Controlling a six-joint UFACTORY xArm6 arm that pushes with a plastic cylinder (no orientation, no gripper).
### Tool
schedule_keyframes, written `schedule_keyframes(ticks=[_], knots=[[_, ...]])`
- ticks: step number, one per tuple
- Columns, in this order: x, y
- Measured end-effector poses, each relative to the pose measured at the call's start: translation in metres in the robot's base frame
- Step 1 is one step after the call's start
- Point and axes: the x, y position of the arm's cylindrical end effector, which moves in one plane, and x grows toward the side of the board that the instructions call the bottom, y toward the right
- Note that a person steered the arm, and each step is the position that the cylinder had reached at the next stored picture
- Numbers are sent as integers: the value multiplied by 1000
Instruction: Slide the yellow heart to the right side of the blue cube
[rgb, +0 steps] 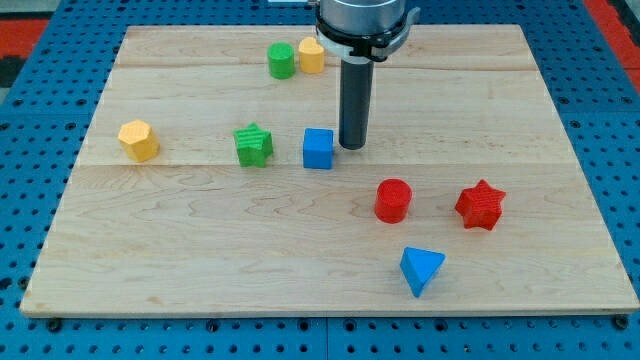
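Yellow heart (311, 55) at view's top, just right of green cylinder (281, 60); my tip (351, 147) beside blue cube (318, 148).

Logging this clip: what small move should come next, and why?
Probably my tip should pull away from the blue cube toward the view's top, behind the yellow heart block: the tip sits just right of the cube, the heart far above beside the green cylinder.

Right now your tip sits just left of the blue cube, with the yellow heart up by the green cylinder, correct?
Not quite. In the camera view my tip sits just to the view's right of the blue cube, not left. The yellow heart is indeed up by the green cylinder.
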Motion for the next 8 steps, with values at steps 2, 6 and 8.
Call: schedule_keyframes(ticks=[2,6,8], knots=[[-53,87],[-212,-61],[-134,-34]])
